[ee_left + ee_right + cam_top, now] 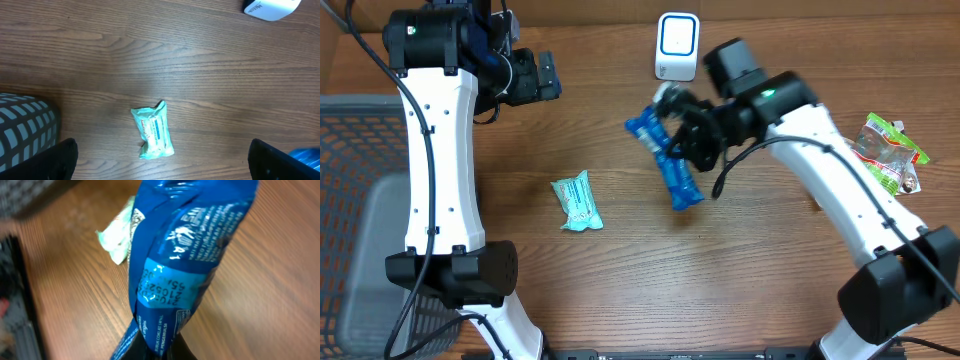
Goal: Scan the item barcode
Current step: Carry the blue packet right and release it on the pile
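Right now the R tool (678, 128) is clamped tight on the blue snack packet (672, 170), gripping it near its upper end. Pkt sits slanted over mid-bench, just in front of the white barcode scanner (677, 47), not touching it. Wrist cam shows a lighter blue panel w/ printed digits on the wrapper. The L tool (542, 77) gapes wide w/ nothing in it, at the back-left of the wooden bench (620, 280). Btwn the arms a teal packet (577, 202) lies flat. Far right sits a green-and-clear packet (890, 152), far left a grey mesh basket (360, 150).
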Controlling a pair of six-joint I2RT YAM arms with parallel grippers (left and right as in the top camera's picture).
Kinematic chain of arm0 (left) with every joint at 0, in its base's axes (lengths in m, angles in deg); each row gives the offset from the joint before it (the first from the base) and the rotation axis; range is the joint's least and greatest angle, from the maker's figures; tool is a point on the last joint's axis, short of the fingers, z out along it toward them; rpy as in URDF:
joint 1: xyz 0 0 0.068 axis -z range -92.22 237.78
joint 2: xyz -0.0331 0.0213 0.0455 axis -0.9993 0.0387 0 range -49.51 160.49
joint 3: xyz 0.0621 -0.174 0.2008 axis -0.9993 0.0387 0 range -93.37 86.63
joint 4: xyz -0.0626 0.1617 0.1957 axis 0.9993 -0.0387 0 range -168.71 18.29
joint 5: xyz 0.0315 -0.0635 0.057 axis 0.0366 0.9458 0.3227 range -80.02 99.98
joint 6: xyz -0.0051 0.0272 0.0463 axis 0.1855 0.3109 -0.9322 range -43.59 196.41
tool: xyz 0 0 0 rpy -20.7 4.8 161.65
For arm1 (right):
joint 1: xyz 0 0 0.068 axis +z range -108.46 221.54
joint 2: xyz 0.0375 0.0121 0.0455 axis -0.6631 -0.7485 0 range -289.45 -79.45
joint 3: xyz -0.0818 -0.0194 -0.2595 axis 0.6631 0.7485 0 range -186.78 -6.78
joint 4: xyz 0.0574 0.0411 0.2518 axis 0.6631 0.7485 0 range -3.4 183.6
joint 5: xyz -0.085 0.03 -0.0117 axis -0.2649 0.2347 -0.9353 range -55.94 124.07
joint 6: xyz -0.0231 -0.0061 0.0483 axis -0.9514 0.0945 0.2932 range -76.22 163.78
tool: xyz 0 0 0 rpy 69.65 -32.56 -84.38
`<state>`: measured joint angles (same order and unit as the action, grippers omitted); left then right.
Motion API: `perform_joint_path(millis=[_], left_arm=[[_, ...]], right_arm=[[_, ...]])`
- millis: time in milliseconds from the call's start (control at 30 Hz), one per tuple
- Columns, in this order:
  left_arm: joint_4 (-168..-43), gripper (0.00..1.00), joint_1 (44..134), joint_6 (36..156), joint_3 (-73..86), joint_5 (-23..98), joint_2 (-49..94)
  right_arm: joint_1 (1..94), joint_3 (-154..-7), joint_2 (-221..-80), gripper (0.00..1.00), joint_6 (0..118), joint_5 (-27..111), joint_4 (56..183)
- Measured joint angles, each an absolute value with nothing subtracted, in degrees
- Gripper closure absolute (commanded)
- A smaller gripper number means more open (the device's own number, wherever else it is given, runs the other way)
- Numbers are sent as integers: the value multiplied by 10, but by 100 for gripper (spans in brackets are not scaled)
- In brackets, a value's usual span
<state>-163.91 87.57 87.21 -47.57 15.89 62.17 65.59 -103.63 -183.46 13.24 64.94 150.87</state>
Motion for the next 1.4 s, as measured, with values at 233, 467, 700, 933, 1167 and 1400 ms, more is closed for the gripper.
perform_joint_path(millis=[233, 467, 700, 933, 1167, 1400], left_arm=[[-1639, 0, 876, 872, -476, 159, 622], [-1639, 0, 876, 872, -476, 159, 622], [-1639, 0, 876, 872, -476, 159, 622], [-1639, 0, 876, 872, -476, 159, 622], [-1639, 0, 876, 872, -476, 159, 622], [-1639, 0, 876, 872, -476, 159, 622]], right_arm=[[515, -1036, -1833, 96, 311, 591, 1531], [403, -1007, -1833, 96, 455, 441, 1533], [354, -899, -1832, 96, 505, 381, 1450], [311, -840, -1832, 52, 557, 376, 1368], [296, -850, -1832, 21, 569, 459, 1360], [309, -913, -1832, 20, 571, 633, 1354]])
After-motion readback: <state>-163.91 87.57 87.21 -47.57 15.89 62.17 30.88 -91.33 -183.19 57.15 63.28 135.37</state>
